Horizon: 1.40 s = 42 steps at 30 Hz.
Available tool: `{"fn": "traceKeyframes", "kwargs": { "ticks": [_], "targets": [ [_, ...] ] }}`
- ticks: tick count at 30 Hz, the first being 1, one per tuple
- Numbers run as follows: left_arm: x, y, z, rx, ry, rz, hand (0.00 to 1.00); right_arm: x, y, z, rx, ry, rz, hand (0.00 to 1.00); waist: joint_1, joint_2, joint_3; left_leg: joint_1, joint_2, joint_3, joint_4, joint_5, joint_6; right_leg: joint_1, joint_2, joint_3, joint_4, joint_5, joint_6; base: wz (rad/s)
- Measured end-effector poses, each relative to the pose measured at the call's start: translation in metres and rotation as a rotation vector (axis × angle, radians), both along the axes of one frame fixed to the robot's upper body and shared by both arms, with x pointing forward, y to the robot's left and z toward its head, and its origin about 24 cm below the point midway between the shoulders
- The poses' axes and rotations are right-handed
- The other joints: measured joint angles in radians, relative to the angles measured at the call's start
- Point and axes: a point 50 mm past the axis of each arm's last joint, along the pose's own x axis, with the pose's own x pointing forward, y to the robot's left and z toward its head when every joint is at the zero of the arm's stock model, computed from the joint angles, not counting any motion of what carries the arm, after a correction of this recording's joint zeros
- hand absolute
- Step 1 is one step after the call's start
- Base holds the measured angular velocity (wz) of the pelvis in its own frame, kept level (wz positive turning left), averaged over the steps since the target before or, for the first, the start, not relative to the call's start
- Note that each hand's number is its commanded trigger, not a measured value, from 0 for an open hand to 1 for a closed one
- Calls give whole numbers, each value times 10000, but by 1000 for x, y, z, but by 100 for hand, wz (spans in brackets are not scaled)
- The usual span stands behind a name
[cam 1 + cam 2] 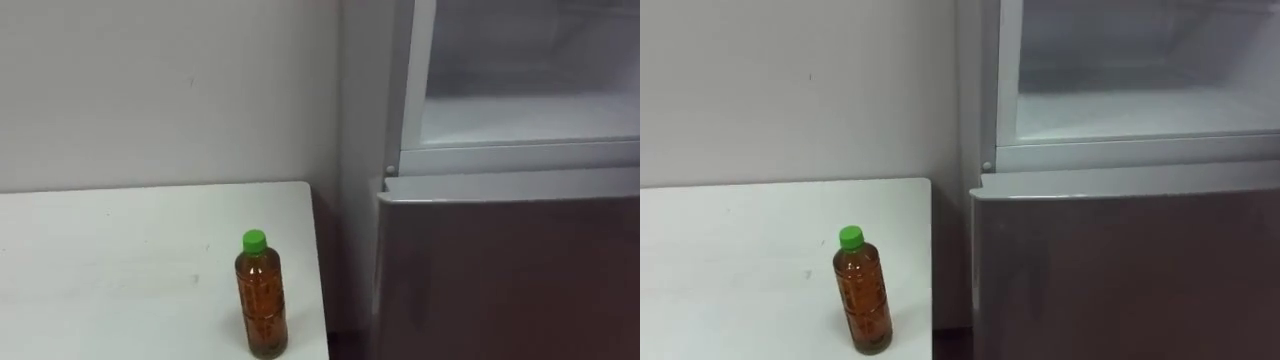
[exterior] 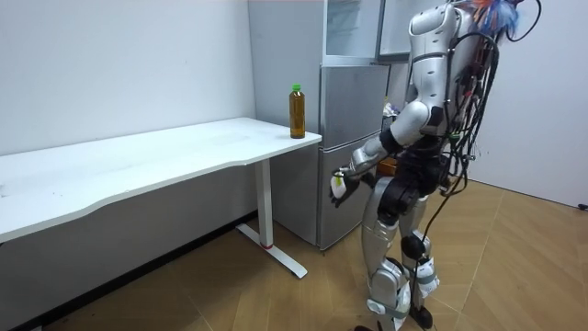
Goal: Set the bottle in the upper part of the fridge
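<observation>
**Bottle waiting on the table, above and to the left of the fingers**

The bottle (image 1: 262, 300) is standing upright on the white table (image 1: 120, 260) with its green cap on top, so its long axis is running vertical. It is sitting free, close to the table edge that is facing the fridge (image 1: 510, 270).

In the room view the left hand (image 2: 340, 185) is hanging low before the fridge's lower door, under the level of the tabletop. From the fingers, the bottle is lying up, forward and to the left, well apart. Those fingers are open.

This hand is looking like the nearer one for the pick, likely a sideways grasp round the bottle's body.

The upper compartment (image 1: 530, 110) is standing open, higher again than the fingers and to their right, showing a white shelf.

The robot is standing on a wooden floor (image 2: 230, 294) at the table's end, facing a pale wall (image 1: 150, 90).
</observation>
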Motion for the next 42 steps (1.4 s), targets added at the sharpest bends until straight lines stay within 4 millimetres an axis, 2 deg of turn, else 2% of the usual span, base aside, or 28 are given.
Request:
{"fn": "traceKeyframes", "kwargs": {
  "ticks": [2, 9, 14, 16, 21, 25, 29, 32, 42],
  "targets": [
    [-7, 5, -4, 182, 8, 582, 0, -3, 0, 0, 4, -90, -149, 0, 117, 8, 6, 58, 0, 29, -74, -1, -2, 1, 9, 53, 3, -5, -2, -6],
    [-40, 20, -26, 849, 735, 2706, 0, -5, 0, 1, -26, -281, -93, 0, 132, -18, -8, 72, -11, 45, -177, -2, -5, -18, 13, 78, -30, -8, 3, -1],
    [-57, 33, -32, 1519, 1078, 4160, 0, -11, -1, 0, -46, -213, -271, 0, 172, 8, -53, 66, -20, 51, -171, -3, -7, -6, 9, 70, -42, -7, 3, 0],
    [-63, 38, -33, 1673, 1229, 4730, 0, -12, -3, 0, -71, -195, -432, 0, 204, 27, -47, 151, -19, 61, -184, -6, -11, 89, 12, 80, -77, -8, 4, 0],
    [-89, 58, -38, 2517, 2079, 6530, 0, -23, -7, 0, -117, -13, -1194, 0, 331, 56, -70, 586, -17, 74, -453, -23, -36, 388, 45, 176, -199, -37, 17, -4],
    [-105, 64, -40, 3194, 2787, 6785, 0, -25, -7, 0, -100, 44, -1348, 0, 362, 35, -77, 651, -20, 70, -466, -30, -39, 494, 44, 192, -204, -39, 21, -1],
    [-120, 63, -42, 3805, 3514, 6312, 0, -28, -7, -1, -116, 227, -1381, 0, 370, 21, -80, 639, -21, 51, -458, -30, -39, 502, 44, 172, -209, -38, 20, 0],
    [-121, 62, -42, 4160, 3725, 5972, 0, -28, -7, -1, -88, 327, -1422, 0, 341, 5, -80, 627, -23, 39, -450, -29, -39, 503, 41, 150, -195, -38, 20, 0],
    [-102, 59, -43, 4346, 3159, 6029, 0, -25, -5, -1, 395, 97, -1982, 0, 360, -19, -72, 627, -28, 32, -423, -28, -38, 493, 40, 150, -215, -38, 22, 0]
  ]
}}
